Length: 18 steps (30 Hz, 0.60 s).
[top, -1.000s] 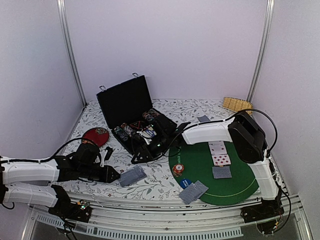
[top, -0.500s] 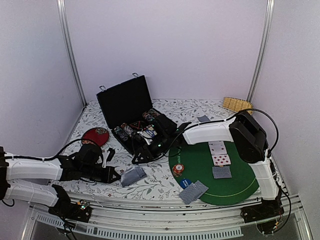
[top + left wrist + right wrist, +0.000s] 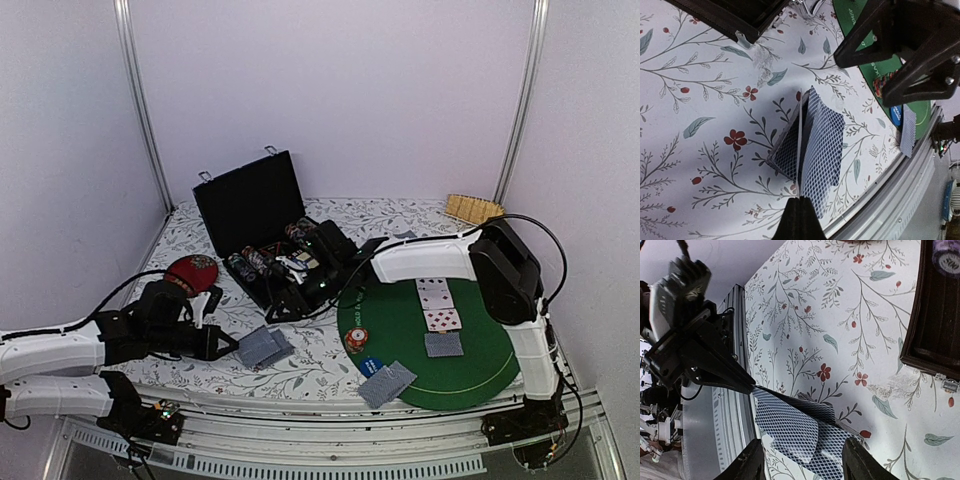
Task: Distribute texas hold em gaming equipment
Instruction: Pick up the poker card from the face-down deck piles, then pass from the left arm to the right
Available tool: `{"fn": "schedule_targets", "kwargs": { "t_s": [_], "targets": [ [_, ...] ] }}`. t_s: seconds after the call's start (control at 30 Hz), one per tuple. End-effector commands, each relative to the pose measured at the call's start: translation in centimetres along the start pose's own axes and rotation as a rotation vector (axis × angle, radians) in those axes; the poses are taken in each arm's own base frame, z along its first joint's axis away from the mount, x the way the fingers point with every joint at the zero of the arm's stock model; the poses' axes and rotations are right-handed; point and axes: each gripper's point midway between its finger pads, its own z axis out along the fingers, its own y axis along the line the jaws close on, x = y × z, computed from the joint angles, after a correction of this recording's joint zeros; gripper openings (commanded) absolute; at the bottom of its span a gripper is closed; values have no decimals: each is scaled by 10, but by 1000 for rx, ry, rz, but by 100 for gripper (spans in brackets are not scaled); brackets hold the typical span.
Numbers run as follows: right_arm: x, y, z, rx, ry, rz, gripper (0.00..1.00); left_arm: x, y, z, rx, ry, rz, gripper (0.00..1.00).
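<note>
A small deck of grey-blue-backed playing cards (image 3: 262, 347) lies on the floral cloth near the front edge. My left gripper (image 3: 802, 201) is shut on the near edge of the top cards (image 3: 822, 145), which stand tilted up off the deck (image 3: 785, 155). The right wrist view shows the same raised cards (image 3: 790, 427) and the left gripper (image 3: 715, 365) at their corner. My right gripper (image 3: 802, 462) hangs above them, open, with nothing between its fingers. Striped poker chips (image 3: 300, 232) sit in the black case (image 3: 250, 205).
A green felt mat (image 3: 480, 365) at the right carries face-up cards (image 3: 438, 306), a face-down card (image 3: 443, 344), a chip (image 3: 356, 338) and a blue button (image 3: 371, 365). Another card pile (image 3: 386, 383) overlaps its front edge. A red dish (image 3: 192, 270) lies left of the case.
My left gripper has shut on the top cards of the deck and tipped them up. The left arm rose slightly. The right arm barely moved.
</note>
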Motion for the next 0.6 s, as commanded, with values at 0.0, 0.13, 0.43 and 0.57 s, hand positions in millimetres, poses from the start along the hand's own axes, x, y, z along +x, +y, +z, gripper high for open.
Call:
{"fn": "schedule_targets", "kwargs": {
  "t_s": [0.0, 0.13, 0.43, 0.57],
  "targets": [
    [-24, 34, -33, -55, -50, -116, 55, -5, -13, -4, 26, 26, 36, 0],
    [-25, 59, -46, -143, -57, -202, 56, -38, -37, -26, 57, -89, 124, 0],
    [-39, 77, -63, -146, -108, -286, 64, -76, -95, -74, 248, -289, 291, 0],
    [-37, 84, -65, -185, -106, -286, 52, -79, -97, -77, 250, -300, 310, 0]
  ]
}}
